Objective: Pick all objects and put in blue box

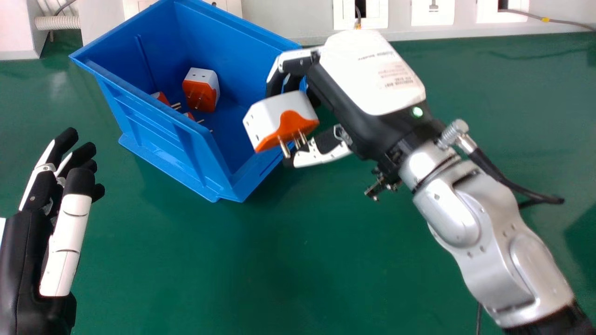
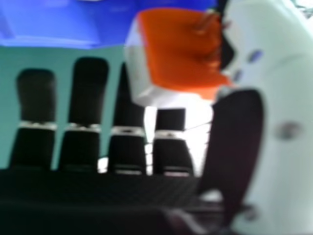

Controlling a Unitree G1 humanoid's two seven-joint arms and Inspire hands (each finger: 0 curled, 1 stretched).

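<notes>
so the right hand [image 1: 372,72] has a white-and-orange plug adapter [image 1: 293,122] pinched between fingers and thumb over the right side of the blue box [image 1: 156,128], more adapters [image 1: 201,89] are lying inside, and the left hand [image 1: 70,232] is off left, fingers loosely extended

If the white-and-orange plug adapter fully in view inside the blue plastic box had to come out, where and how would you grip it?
I would come from above, through the open top, since the box walls rise around the adapter, and pinch its white part across two opposite sides; the metal prongs jut from the orange face, so that face is best avoided.
</notes>
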